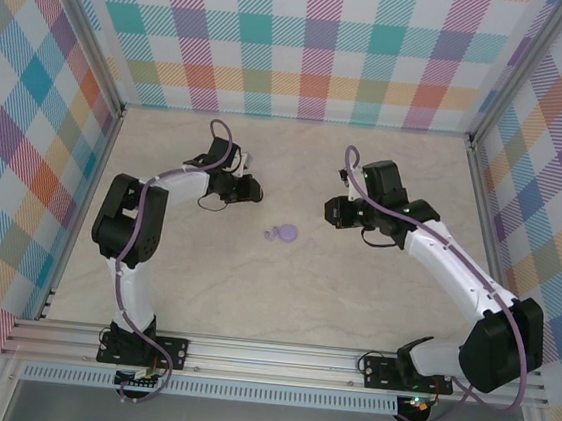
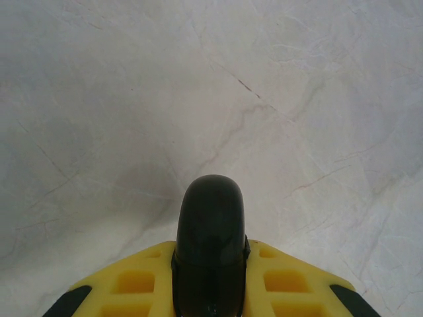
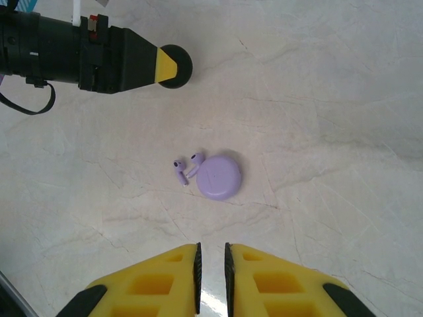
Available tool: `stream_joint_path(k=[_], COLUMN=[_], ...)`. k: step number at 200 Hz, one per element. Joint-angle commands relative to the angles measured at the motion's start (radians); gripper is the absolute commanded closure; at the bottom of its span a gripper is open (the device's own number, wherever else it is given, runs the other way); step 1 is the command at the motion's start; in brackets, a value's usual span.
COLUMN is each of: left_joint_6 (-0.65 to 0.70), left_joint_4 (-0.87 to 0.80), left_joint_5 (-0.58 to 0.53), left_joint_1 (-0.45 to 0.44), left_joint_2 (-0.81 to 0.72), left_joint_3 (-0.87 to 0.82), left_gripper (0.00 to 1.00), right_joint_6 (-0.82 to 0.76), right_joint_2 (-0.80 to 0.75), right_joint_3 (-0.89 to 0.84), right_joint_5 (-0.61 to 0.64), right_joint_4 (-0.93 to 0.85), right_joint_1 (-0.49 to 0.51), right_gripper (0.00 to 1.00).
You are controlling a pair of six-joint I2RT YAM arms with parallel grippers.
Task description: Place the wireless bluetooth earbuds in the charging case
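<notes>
Looks like the very start: charging case (image 3: 219, 176) lying flat near the middle of the desk (image 3: 344, 99), lid apparently down. Both earbuds (image 3: 178, 168) loose at its 10 o'clock in the right wrist view, one against the rim, the other just beside it. Nothing seated yet.

Right hand (image 3: 212, 248) hovering at the case's 6 o'clock, fingers pressed nearly together with a thin slit between, pinching nothing. Left hand (image 3: 164, 66) up at 11 o'clock, well apart from the case, clamped on a round black disc (image 3: 177, 66).

To do the step well: spread the right fingers before coming down, not after. Get the lid up first; no seating an earbud through a closed puck. Expect the light case to skate on the smooth stone-look surface, so pin it from one side while lifting the lid from the other. Take the earbud farther from the rim first, pinching low across the stem to avoid flicking its neighbour. Free the left hand of the disc if needed as a brace.

Right wrist view: gives the earbuds as two separate lavender pieces with dark tips, plus the slit between its own fingers. Top view: merges them into one small nub at the case's 9 o'clock, yet lays out the case between the two hands. Left wrist view: disc close up between yellow fingers, bare desk beyond.
</notes>
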Motion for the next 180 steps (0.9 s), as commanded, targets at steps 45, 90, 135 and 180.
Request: stream_joint_path(k=[45,90,135,180], left_joint_6=[0.024,0.054,0.095,0.068], left_joint_4=[-0.047,-0.105,-0.147,-0.203], left_joint_5=[-0.040,-0.140,-0.151,-0.068], left_joint_1=[0.021,0.023,0.021,-0.007], left_joint_2=[0.040,-0.024,-0.164,-0.304], left_joint_3=[0.033,0.021,-0.018,-0.098], left_gripper=[0.60,0.32,0.27,0.30], right_joint_6=[-0.006,-0.006,-0.017,-0.039], right_joint_2=[0.023,0.057,0.159,0.331], right_joint_3=[-0.003,0.006,0.037,0.135], right_joint_5=[-0.011,-0.031,-0.109,-0.201], right_joint_4=[-0.022,-0.032,-0.024,-0.035], right_joint_1=[0.002,0.002,0.002,0.004], right_gripper=[0.79,0.75,0.66,0.59])
